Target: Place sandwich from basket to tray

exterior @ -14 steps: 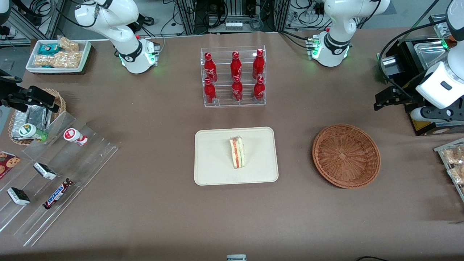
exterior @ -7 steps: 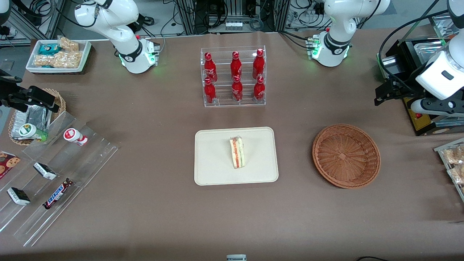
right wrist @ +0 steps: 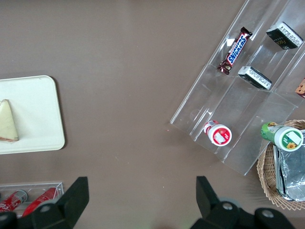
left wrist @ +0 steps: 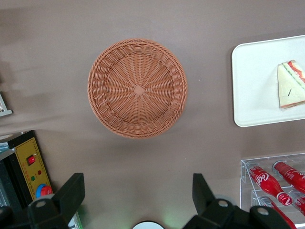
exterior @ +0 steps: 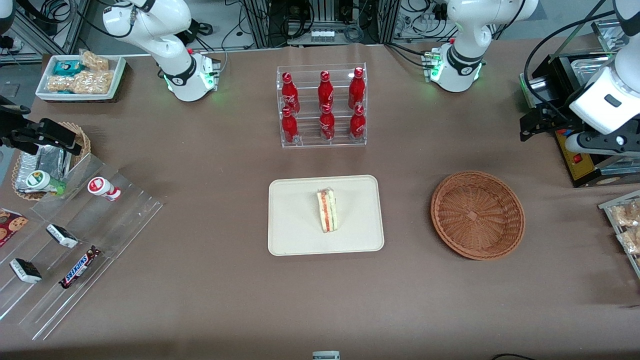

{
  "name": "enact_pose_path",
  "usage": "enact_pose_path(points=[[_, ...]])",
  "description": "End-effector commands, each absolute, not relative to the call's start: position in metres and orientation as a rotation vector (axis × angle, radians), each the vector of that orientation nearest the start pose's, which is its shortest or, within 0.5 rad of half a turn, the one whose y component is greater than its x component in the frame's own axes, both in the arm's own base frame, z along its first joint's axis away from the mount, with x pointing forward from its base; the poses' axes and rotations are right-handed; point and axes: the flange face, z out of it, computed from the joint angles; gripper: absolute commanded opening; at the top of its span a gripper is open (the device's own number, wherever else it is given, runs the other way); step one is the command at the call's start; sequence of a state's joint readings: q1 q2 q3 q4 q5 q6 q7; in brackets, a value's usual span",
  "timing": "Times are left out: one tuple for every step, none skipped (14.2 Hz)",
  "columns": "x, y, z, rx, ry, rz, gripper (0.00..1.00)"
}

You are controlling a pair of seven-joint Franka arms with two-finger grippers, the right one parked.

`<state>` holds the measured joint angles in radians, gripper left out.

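The sandwich, a white wedge with a red and green stripe, lies on the cream tray in the middle of the table. It also shows in the left wrist view on the tray. The round reddish-brown wicker basket stands beside the tray, toward the working arm's end, and holds nothing. My left gripper is open and holds nothing. It hangs high above the table, farther from the front camera than the basket, with bare table between its fingertips.
A clear rack of red cola bottles stands farther back than the tray. A black box with a yellow panel sits under my arm. Bagged snacks lie at the working arm's end. Acrylic steps with candy bars lie toward the parked arm's end.
My left gripper has drawn a little farther from the front camera and away from the basket. The sandwich, tray and basket have not moved.
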<state>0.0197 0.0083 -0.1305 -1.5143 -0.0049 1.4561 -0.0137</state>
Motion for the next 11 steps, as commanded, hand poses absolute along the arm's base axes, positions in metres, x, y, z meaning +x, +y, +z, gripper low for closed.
enact_pose_path(points=[[0.5311,-0.0618,0.6483,-3.128,0.139,0.11,1.0],[0.53,-0.0619,0.6476,-3.128,0.139,0.124,1.0],[0.53,-0.0602,0.6475,-3.129,0.134,0.127,1.0],[0.53,-0.0604,0.6475,-3.13,0.135,0.127,1.0],[0.5298,-0.062,0.6475,-3.13,0.139,0.127,1.0],[0.5298,-0.062,0.6475,-3.13,0.139,0.127,1.0],[0.5297,-0.0629,0.6475,-3.129,0.142,0.127,1.0],[0.5299,-0.0629,0.6476,-3.13,0.142,0.125,1.0],[0.5301,-0.0629,0.6477,-3.13,0.142,0.122,1.0],[0.5303,-0.0638,0.6479,-3.13,0.144,0.118,1.0],[0.5305,-0.0638,0.6488,-3.13,0.144,0.113,1.0]])
